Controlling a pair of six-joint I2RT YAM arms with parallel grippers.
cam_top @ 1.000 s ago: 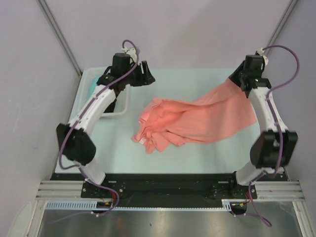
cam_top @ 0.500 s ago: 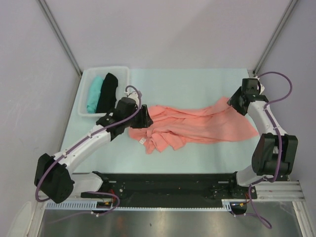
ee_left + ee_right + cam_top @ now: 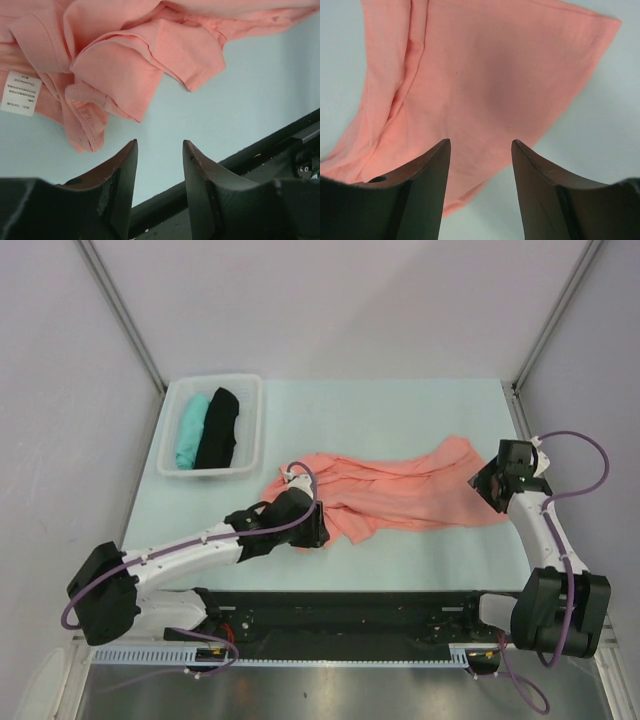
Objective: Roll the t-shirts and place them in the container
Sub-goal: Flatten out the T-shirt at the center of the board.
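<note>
The salmon-pink t-shirt (image 3: 400, 490) is lying on the counter (image 3: 400, 420), and it is not flat. Its left end is all bunched up in folds, and its right end is spreading out smoother. A white bin (image 3: 256, 430) is sitting just beside the shirt's left end, on the far side. A teal t-shirt (image 3: 190, 430) and a black t-shirt (image 3: 220, 425) are lying in the bin.

The shirt is probably being laid flat now, because a lumpy shirt is not going to roll well. To do this well, the left gripper (image 3: 159, 142) should be pinching just one edge of the bunched end, not a fat lump of folds. Then it should be pulling gently away from the shirt's right end, low along the counter. The right gripper (image 3: 480, 141) should be pinning or holding the right end so the cloth is stretching and not sliding.

The left gripper is sitting at the near side of the shirt's bunched end. Its jaws are standing apart with nothing between them. The folds and the small white neck label (image 3: 20, 93) are lying just past the tips. The right gripper is hanging over the shirt's right end. Its jaws are standing apart too, with pink cloth lying under them but not pinched.
</note>
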